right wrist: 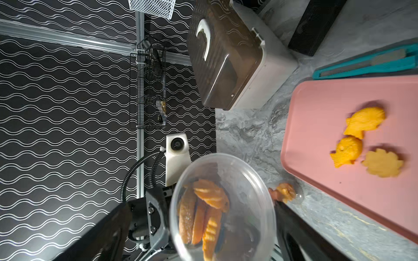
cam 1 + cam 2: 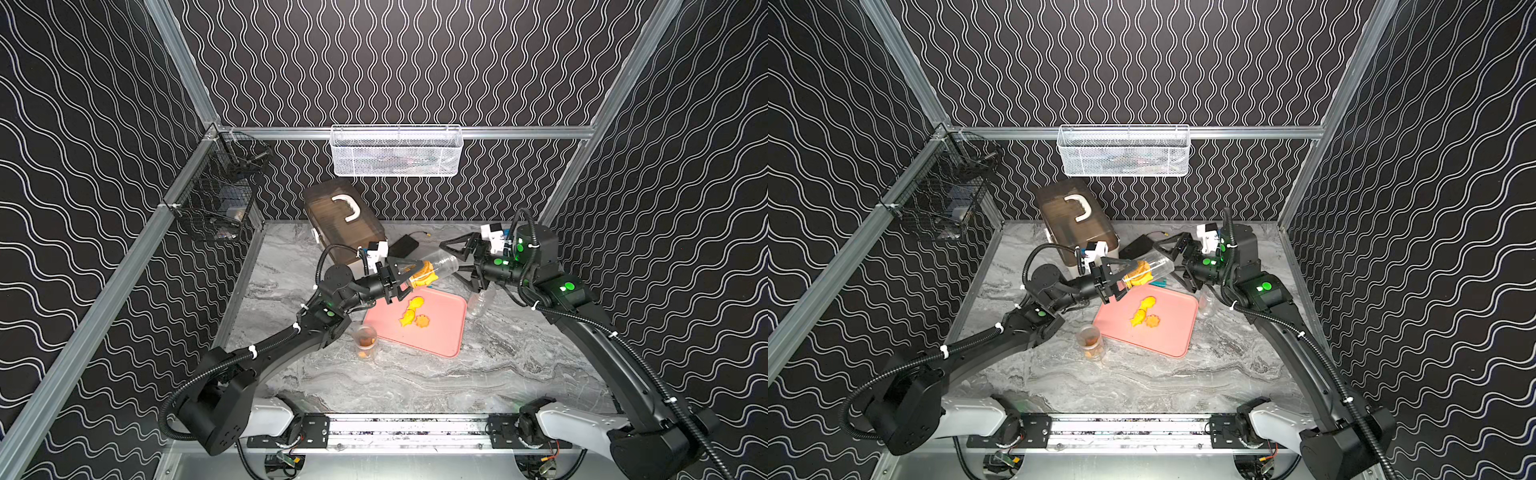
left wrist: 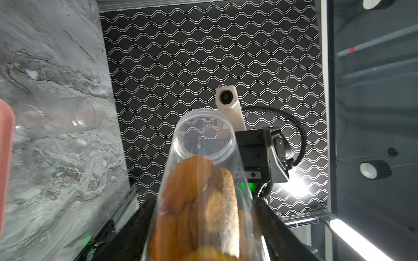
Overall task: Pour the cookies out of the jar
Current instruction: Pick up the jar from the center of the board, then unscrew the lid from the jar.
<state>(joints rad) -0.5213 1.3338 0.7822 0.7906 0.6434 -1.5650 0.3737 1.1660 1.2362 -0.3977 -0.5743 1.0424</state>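
**A:** What is nearest on the desk (image 2: 415, 382)?

**B:** A small clear cup (image 2: 365, 341) with orange-brown pieces in it. It stands upright just off the near left corner of the pink tray (image 2: 451, 343). On the tray lie two fish-shaped cookies (image 1: 364, 122) and one scalloped cookie (image 1: 383, 166), close together.

**A:** And the jar?

**B:** The jar (image 2: 440, 268) is in the air near the tray's far left corner, lying almost level with no lid. The left end effector (image 2: 415, 277) is clamped on its base end. The other cookies (image 1: 203, 210) sit bunched at that end, short of the mouth.

**A:** Is anything in front of the mouth?

**B:** The right end effector (image 2: 451, 258) is there, jaws spread wide on either side of the rim and gripping nothing. Below it an empty clear bottle (image 2: 484, 301) lies on its side just beside the tray's right edge.

**A:** Farther back?

**B:** A teal tool (image 1: 366, 65) lies just past the tray, and a black case (image 2: 404, 245) beyond it. At the back wall is a brown-lidded box (image 2: 345, 216) with a white handle. A white mesh basket (image 2: 397, 151) hangs on that wall, and a black wire basket (image 2: 224, 195) on the left one.
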